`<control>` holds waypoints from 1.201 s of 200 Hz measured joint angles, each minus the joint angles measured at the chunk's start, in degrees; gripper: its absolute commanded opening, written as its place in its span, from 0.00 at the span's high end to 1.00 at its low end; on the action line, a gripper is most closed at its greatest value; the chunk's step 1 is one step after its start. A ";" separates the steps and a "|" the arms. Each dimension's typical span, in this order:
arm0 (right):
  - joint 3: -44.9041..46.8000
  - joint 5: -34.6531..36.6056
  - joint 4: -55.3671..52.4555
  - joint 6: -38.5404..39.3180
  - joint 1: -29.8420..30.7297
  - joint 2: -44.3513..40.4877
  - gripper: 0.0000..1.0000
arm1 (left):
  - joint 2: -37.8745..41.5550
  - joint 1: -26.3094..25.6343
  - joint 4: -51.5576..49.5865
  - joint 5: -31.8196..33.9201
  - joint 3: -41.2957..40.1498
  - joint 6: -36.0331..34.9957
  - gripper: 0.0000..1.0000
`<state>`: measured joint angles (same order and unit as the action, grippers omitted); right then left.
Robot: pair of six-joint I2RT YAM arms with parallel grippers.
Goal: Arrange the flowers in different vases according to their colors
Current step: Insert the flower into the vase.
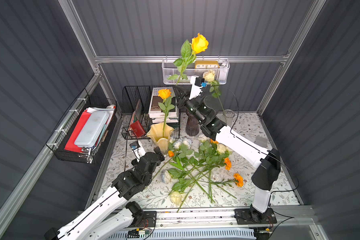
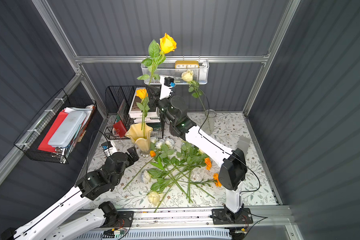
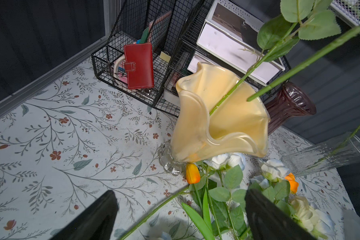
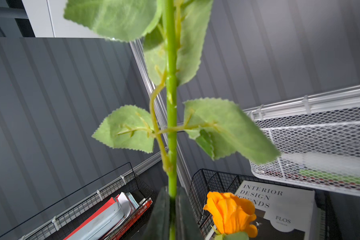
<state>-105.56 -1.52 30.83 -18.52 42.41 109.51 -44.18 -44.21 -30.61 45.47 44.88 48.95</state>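
Right claw pinched the upright yellow rose by its stem; the yellow vase sat at roughly seven o'clock, probably nearer the spread left claw.

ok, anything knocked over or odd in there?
Nothing spilled or tipped. Only oddity: the cream rose leans well off upright in the clear vase. The other flowers lie in a crossed heap on the table, unsorted.

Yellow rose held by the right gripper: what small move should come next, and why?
Probably lower the yellow rose, stem first, into the creamy-yellow vase. The right gripper is shut on its stem, holding it high and upright, and that vase holds a similar orange-yellow rose.
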 measured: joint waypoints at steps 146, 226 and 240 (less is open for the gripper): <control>29.46 -1.73 2.01 2.08 1.66 -16.17 0.18 | 2.34 0.04 0.42 -0.50 -0.46 -0.50 0.01; 44.04 -0.94 -16.68 -5.70 1.62 -32.02 0.20 | 0.83 0.04 3.61 -1.53 -1.09 -1.40 0.01; 49.11 -0.98 -18.60 -8.83 1.62 -35.10 0.20 | 0.63 0.07 4.52 -2.10 -1.75 -1.68 0.01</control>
<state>-56.45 -2.50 12.23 -27.35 44.03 74.41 -43.55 -44.14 -26.09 43.38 43.13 47.27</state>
